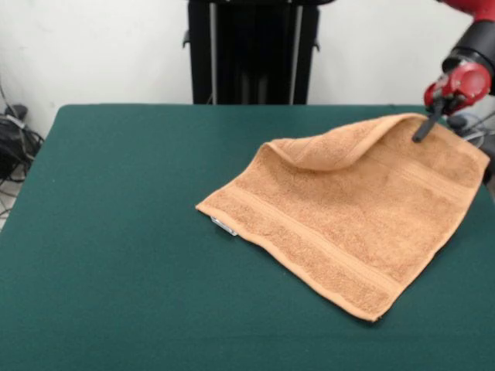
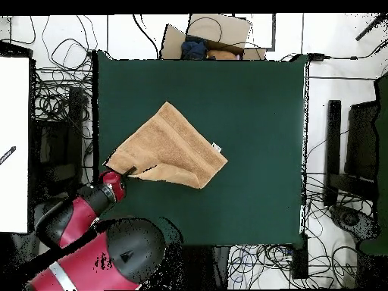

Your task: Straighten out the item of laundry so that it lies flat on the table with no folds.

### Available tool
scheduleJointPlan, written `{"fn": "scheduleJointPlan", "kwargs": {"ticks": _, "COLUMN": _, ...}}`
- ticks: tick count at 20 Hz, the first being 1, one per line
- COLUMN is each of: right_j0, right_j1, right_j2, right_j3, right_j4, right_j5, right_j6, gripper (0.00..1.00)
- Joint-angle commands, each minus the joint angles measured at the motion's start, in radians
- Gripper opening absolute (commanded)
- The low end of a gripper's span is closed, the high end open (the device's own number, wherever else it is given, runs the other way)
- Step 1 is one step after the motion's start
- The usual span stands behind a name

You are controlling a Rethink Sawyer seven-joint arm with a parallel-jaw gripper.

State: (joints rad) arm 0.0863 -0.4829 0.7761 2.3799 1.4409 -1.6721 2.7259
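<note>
Peach terry, the towel (image 1: 352, 224) lies on the table (image 1: 116, 232) toward the edge nearest the gripper (image 1: 425, 127), whose dark tips appear closed on the raised far corner, one flap curled over the cloth. If that pinch slips or pulls inward, the flap could drop back folded. Its long diagonal runs from the gripper toward the table's middle.

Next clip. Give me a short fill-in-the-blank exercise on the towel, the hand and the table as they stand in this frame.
1. The towel lies on a table whose top is dark ____.
2. The hand meets the towel at a ____.
3. That part is lifted and curls over, so the towel is not yet ____.
4. A small white ____ shows at the towel's edge.

Missing words: green; corner; flat; tag
</note>
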Motion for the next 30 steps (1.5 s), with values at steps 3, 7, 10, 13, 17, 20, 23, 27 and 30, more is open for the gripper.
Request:
{"fn": "scheduleJointPlan", "kwargs": {"ticks": 3, "right_j0": 0.014, "right_j1": 0.043, "right_j2": -0.139, "right_j3": -0.141, "right_j4": -0.034, "right_j5": 0.203, "right_j6": 0.529, "gripper": 1.0}}
{"fn": "scheduleJointPlan", "kwargs": {"ticks": 7, "right_j0": 0.062, "right_j1": 0.058, "right_j2": -0.293, "right_j3": -0.24, "right_j4": -0.428, "right_j5": 0.11, "right_j6": -0.225, "gripper": 1.0}}
{"fn": "scheduleJointPlan", "kwargs": {"ticks": 10, "right_j0": 0.113, "right_j1": -0.009, "right_j2": -0.252, "right_j3": -0.24, "right_j4": -0.272, "right_j5": 0.084, "right_j6": -0.095, "gripper": 1.0}}
{"fn": "scheduleJointPlan", "kwargs": {"ticks": 13, "right_j0": 0.142, "right_j1": -0.066, "right_j2": -0.213, "right_j3": -0.215, "right_j4": -0.126, "right_j5": 0.087, "right_j6": 0.011, "gripper": 1.0}}
{"fn": "scheduleJointPlan", "kwargs": {"ticks": 17, "right_j0": 0.164, "right_j1": -0.1, "right_j2": -0.242, "right_j3": -0.131, "right_j4": -0.084, "right_j5": 0.129, "right_j6": -0.001, "gripper": 1.0}}
{"fn": "scheduleJointPlan", "kwargs": {"ticks": 20, "right_j0": 0.18, "right_j1": -0.055, "right_j2": -0.273, "right_j3": -0.141, "right_j4": -0.119, "right_j5": 0.124, "right_j6": 0.024, "gripper": 1.0}}
{"fn": "scheduleJointPlan", "kwargs": {"ticks": 23, "right_j0": 0.195, "right_j1": -0.035, "right_j2": -0.285, "right_j3": -0.164, "right_j4": -0.107, "right_j5": 0.119, "right_j6": -0.003, "gripper": 1.0}}
{"fn": "scheduleJointPlan", "kwargs": {"ticks": 27, "right_j0": 0.189, "right_j1": -0.062, "right_j2": -0.284, "right_j3": -0.162, "right_j4": -0.074, "right_j5": 0.174, "right_j6": -0.075, "gripper": 1.0}}
{"fn": "scheduleJointPlan", "kwargs": {"ticks": 30, "right_j0": 0.181, "right_j1": -0.107, "right_j2": -0.251, "right_j3": -0.127, "right_j4": 0.034, "right_j5": 0.251, "right_j6": -0.199, "gripper": 1.0}}
